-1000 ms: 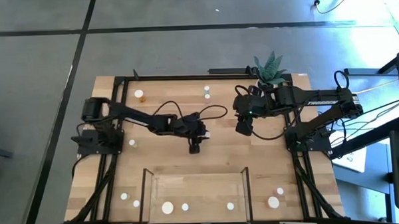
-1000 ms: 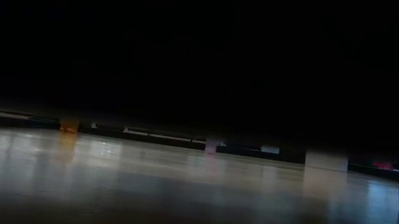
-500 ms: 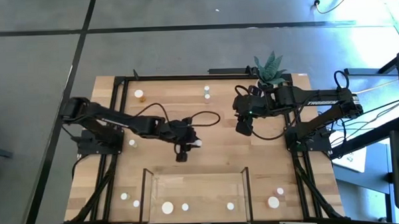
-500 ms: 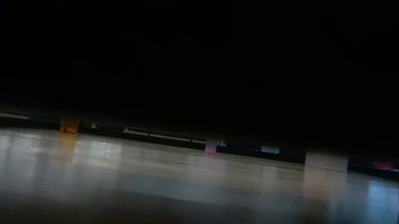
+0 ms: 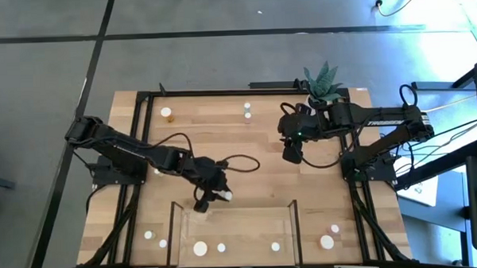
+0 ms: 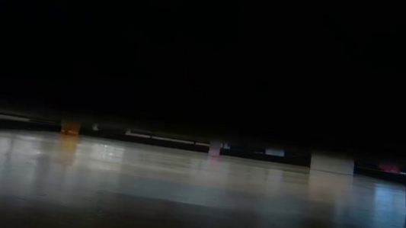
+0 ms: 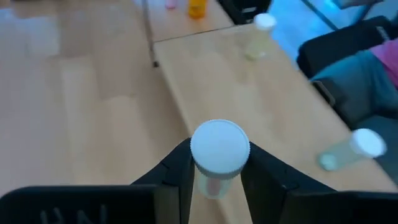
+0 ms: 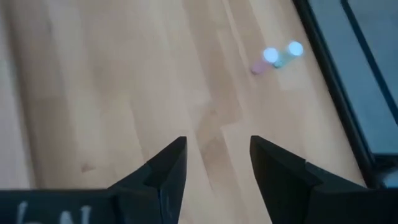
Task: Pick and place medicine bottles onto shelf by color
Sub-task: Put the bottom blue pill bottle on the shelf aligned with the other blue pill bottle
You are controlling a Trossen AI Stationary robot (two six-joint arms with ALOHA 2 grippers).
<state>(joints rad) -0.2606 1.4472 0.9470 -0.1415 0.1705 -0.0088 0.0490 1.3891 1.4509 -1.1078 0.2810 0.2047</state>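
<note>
Left tool [image 7: 214, 180] grips a white-capped bottle [image 7: 219, 149] just above the shelf [image 5: 237, 221]'s far edge, so you next lower and release it beside matching colors while your right tool [image 8: 214, 168] waits open.

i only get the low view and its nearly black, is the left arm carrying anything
Observer: Yes. The left gripper is shut on a small white-capped medicine bottle, held between its two dark fingers.
Operator: where is it over the table
Observer: From above, it hangs at the far edge of the light-wood shelf board with dark metal end bars, near that board's middle.
Operator: anything on the shelf already
Observer: Three white caps show on its near strip, the leftmost one a wider white-capped bottle.
Operator: and the right arm
Observer: The right gripper is open and empty, over bare wood beside the spiky green plant.
</note>
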